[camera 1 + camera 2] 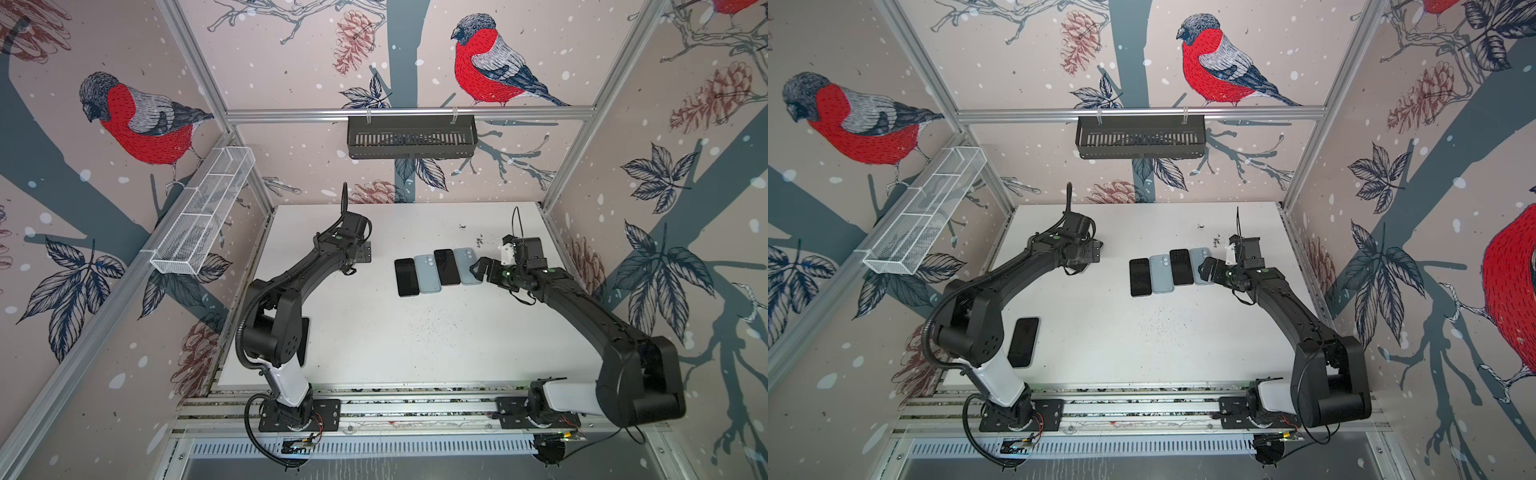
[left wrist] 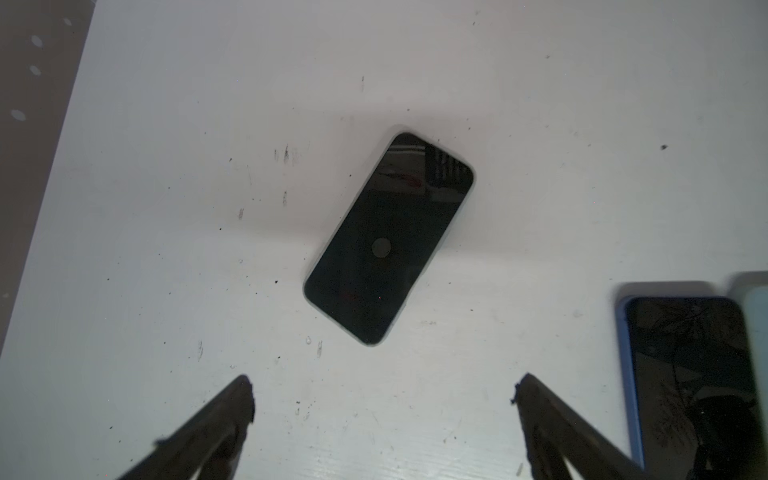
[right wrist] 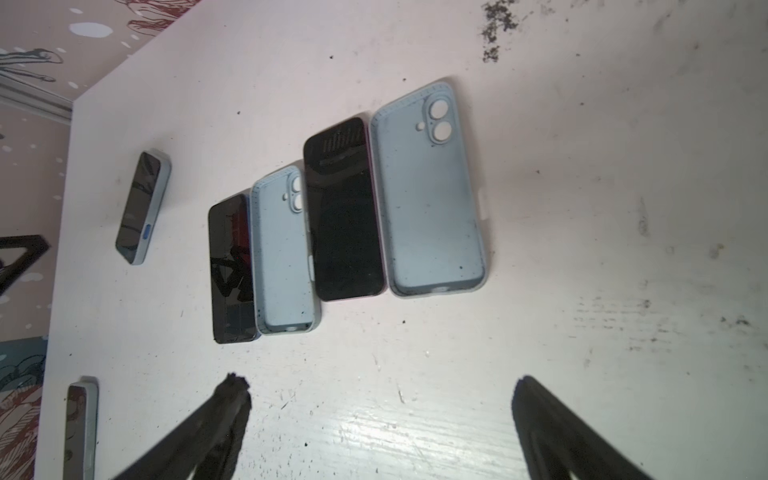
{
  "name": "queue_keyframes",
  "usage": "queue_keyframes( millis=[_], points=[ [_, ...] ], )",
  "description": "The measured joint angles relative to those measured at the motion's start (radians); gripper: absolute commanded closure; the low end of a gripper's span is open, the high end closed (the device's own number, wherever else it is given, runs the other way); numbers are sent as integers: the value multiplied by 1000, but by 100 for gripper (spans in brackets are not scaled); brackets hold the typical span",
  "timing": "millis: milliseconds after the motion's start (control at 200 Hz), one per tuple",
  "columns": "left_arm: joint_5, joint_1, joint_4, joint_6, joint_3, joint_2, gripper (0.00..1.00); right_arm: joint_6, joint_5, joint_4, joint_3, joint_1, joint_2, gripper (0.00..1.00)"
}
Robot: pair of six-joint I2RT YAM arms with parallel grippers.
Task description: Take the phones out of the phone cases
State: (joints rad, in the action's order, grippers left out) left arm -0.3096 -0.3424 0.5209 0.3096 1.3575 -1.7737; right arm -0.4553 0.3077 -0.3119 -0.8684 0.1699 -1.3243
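the cased phone (image 2: pixel 388 239) that i take to be next lies flat and screen-up on the white table (image 2: pixel 166 249), dark glass inside a thin pale rim. in both top views it is hidden beneath the left wrist, a little left of the frame's centre. the right wrist view shows it set apart from the row, on the far side from that camera.

the left gripper (image 2: pixel 384 388) hangs over the table just short of it, fingers spread wide and holding nothing. the phone's long axis runs slantwise to the line across the two fingertips, neither square to it nor along it. by my reckoning the wrist must turn before the fingers can close across the phone's width.

further out, at the centre of a top view, a bare phone (image 1: pixel 406 277), an empty case (image 1: pixel 428 273), a second bare phone (image 1: pixel 446 267) and a second empty case (image 1: pixel 467 266) lie side by side. the right gripper (image 1: pixel 477 269) sits just beside the row's right end, also spread and empty. the whole row lies between it and the cased phone, so the left arm is nearer.

another cased phone (image 1: pixel 1023 341) lies at the lower left of a top view, beside the left arm.
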Motion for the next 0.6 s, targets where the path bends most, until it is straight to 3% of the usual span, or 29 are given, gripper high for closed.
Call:
queue_keyframes(
  millis=[410, 600],
  points=[
    [52, 55, 154, -184, 233, -262, 2, -74, 15, 54, -6, 159, -18, 0],
    [103, 77, 190, -212, 294, -325, 4, -95, 14, 79, -25, 226, -37, 0]
  ],
)
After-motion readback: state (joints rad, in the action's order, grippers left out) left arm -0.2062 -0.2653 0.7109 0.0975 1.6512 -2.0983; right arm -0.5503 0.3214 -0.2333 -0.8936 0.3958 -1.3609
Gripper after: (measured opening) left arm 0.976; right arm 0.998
